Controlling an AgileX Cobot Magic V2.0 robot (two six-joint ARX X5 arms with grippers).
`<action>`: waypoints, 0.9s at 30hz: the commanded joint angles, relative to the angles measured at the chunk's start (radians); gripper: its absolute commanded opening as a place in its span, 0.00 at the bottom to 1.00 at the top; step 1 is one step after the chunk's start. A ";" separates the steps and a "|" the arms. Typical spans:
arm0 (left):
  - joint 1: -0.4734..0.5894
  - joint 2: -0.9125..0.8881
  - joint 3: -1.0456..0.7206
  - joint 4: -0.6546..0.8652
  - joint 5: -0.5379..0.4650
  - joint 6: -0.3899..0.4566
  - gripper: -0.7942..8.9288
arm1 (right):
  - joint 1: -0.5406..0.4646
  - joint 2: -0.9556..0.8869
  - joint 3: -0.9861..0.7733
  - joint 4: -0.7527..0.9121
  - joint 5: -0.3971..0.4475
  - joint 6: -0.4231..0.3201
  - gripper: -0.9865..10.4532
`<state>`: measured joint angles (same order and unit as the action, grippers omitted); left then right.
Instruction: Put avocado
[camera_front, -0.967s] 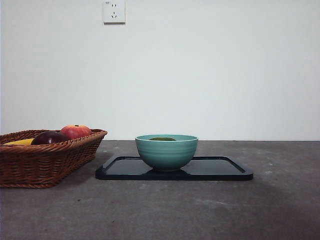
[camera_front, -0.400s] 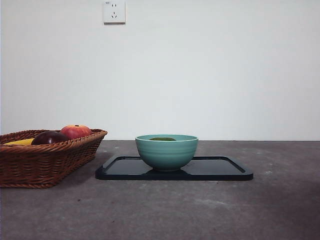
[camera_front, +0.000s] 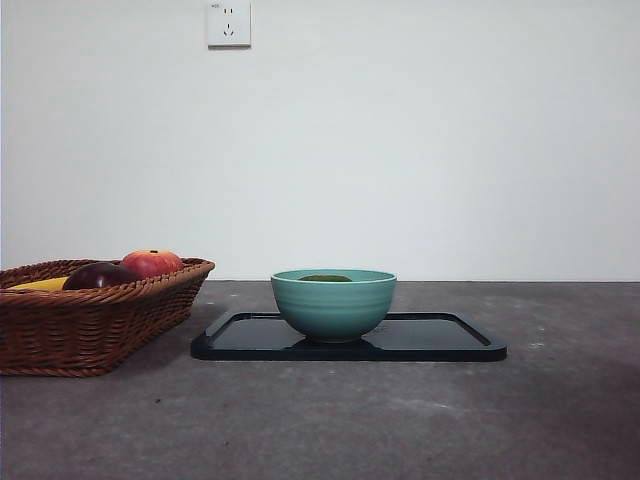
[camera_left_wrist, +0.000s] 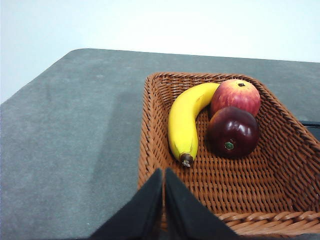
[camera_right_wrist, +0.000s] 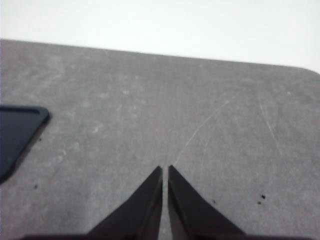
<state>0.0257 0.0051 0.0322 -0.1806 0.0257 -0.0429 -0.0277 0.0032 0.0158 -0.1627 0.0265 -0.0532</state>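
avocado (camera_front: 325, 278) in bowl (camera_front: 333, 304), both arms' jaws closed, hovering

Right gripper (camera_right_wrist: 164, 170) hangs over bare grey tabletop (camera_right_wrist: 200, 115), jaws closed with only a hairline gap between the tips, nothing between them. One dark tray corner (camera_right_wrist: 17, 132) shows to the side, well apart from the gripper. Faint scratches and a few dark specks on the surface. Pale wall (camera_right_wrist: 160, 25) beyond the table's far edge.
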 joint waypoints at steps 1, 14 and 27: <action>-0.001 -0.002 -0.021 -0.007 0.004 -0.002 0.09 | -0.002 0.000 -0.005 -0.018 0.000 -0.013 0.10; -0.001 -0.002 -0.021 -0.007 0.004 -0.002 0.09 | -0.002 0.000 -0.005 -0.017 -0.003 0.025 0.10; -0.001 -0.002 -0.021 -0.007 0.004 -0.002 0.09 | -0.002 0.000 -0.005 0.007 0.000 0.027 0.10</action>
<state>0.0257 0.0051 0.0322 -0.1806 0.0257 -0.0429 -0.0273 0.0044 0.0162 -0.1642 0.0261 -0.0441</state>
